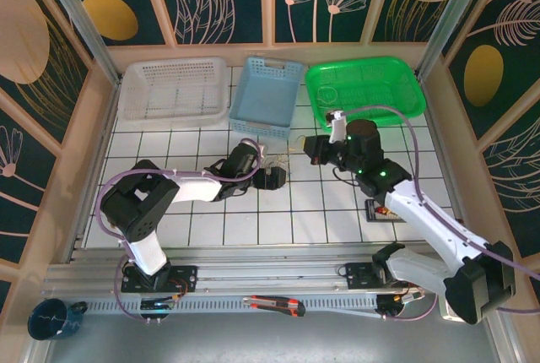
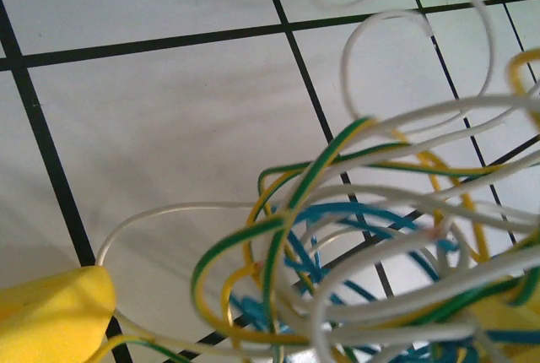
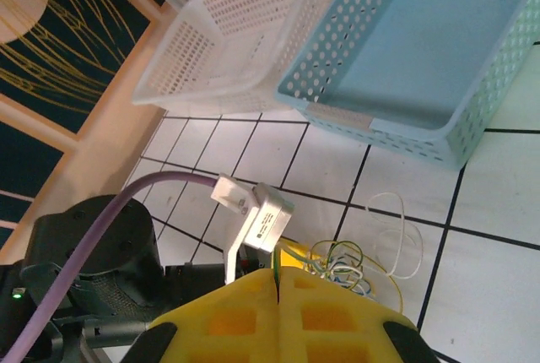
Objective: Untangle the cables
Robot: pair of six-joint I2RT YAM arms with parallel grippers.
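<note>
Top view: finds the cables [image 1: 278, 154] as a small tangle on the white tiles [image 1: 202, 139], just in front of the blue basket [image 1: 263, 129], with the left gripper [image 1: 270, 173] down at it from the left and the right gripper [image 1: 310, 150] close by on the right. Left wrist: looks straight into the tangle, blue, yellow-green and white loops crossing one another, between yellow pads [image 2: 51, 316] spread fully apart and clamping nothing; seems set that way to straddle the pile before taking a strand. Right wrist: shows yellow fingers [image 3: 253, 312] closed on a thin yellow-green wire, and the cables [image 3: 350, 263] lying on the tile just past the tips; probably shut to draw that strand out of the tangle. Looks knotted throughout, one wire already separated in the green basket.
</note>
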